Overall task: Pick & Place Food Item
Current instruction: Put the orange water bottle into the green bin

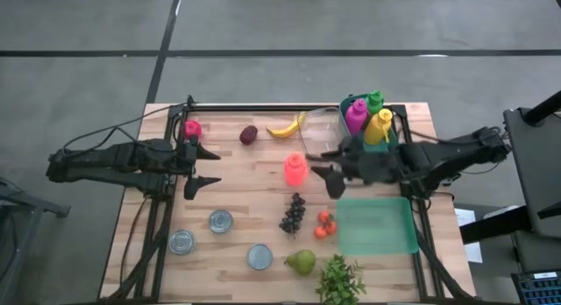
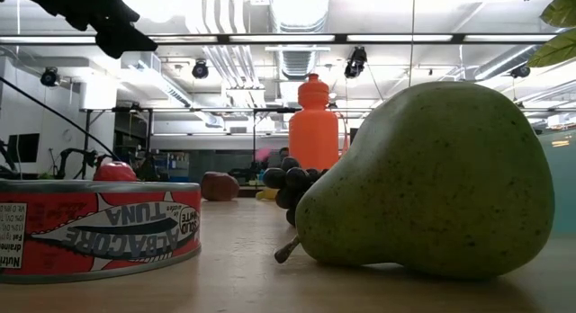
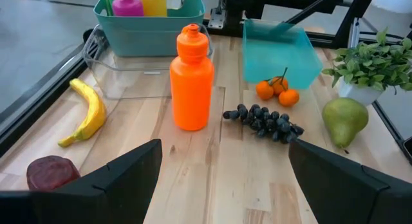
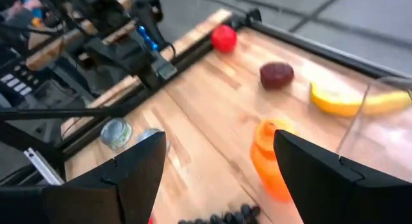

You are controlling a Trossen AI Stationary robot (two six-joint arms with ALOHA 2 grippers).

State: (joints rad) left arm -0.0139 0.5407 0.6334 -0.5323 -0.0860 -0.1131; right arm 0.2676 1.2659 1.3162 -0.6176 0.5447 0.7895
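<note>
A grey concrete floor (image 1: 263, 24) surrounds the wooden table (image 1: 245, 178) — dark seam lines cross it toward twelve o'clock. Beyond the table's far edge the room opens into a workshop: white ceiling ducts (image 2: 243, 57), long fluorescent strips (image 2: 360, 39) and black spotlights (image 2: 357, 61).

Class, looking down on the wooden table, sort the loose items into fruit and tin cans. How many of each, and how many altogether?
Fruit: 6 (yellow banana, dark red plum, red apple, purple grape bunch, orange tangerine cluster, green pear)
Round tin cans: 3 ()
Total: 9
</note>
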